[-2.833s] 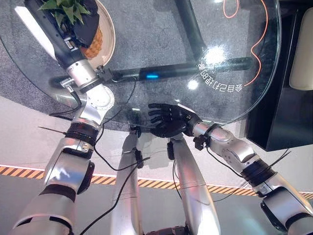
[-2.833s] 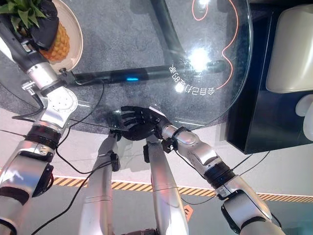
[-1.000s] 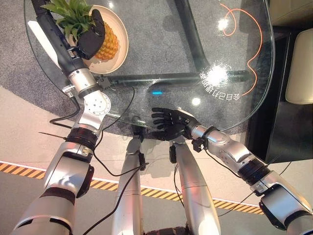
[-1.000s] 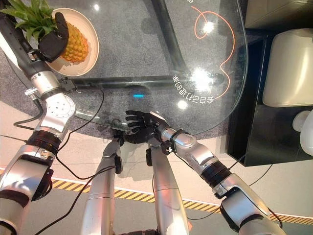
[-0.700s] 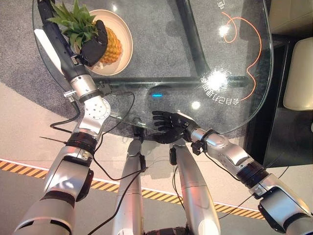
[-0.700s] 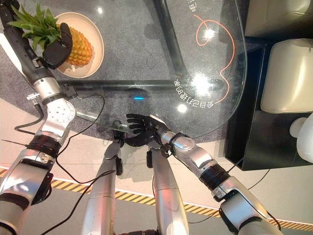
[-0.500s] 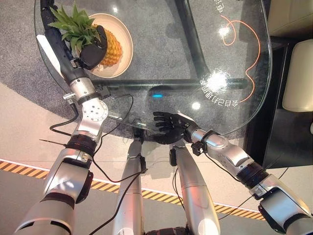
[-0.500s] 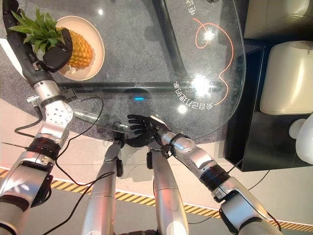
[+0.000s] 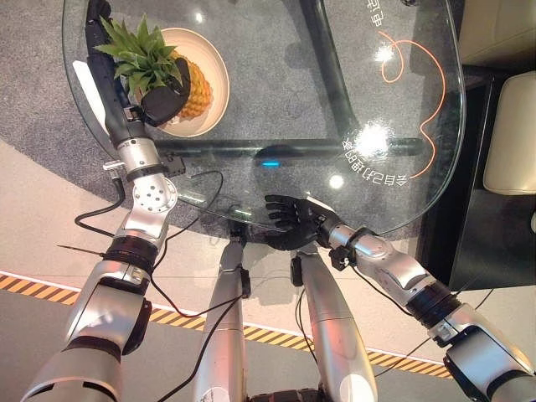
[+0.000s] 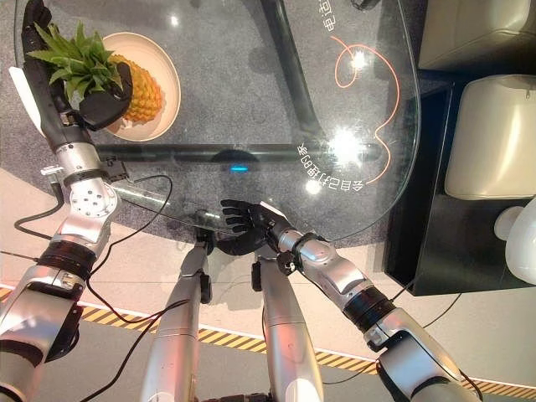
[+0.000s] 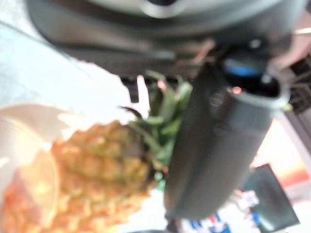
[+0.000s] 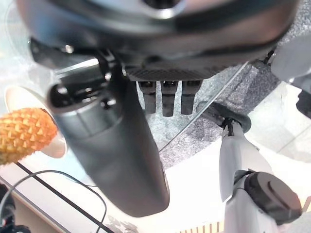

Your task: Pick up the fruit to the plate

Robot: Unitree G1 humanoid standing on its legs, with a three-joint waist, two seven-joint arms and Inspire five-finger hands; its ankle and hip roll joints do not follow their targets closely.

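A pineapple [image 9: 194, 88] with a green crown lies in the cream plate [image 9: 216, 59] at the far left of the glass table. My left hand [image 9: 161, 102] is open at the fruit where the crown meets the body; in the left wrist view its thumb [image 11: 218, 145] stands beside the pineapple [image 11: 92, 165]. Over the table's near edge my right hand [image 9: 293, 219] hovers open and holds nothing, with its fingers [image 12: 165, 99] straight. The pineapple [image 12: 24, 131] and its plate also show far off past that hand.
The round glass table [image 9: 394, 209] rests on a dark metal frame [image 9: 327, 75] above grey carpet. An orange line printed on the glass loops at the table's far right. A black cabinet [image 9: 494, 234] and a cream seat [image 9: 511, 134] stand to the right.
The whole picture has shifted, so the camera has moved. My left hand has opened at the pineapple over the plate. My right hand stays open at the table's near edge.
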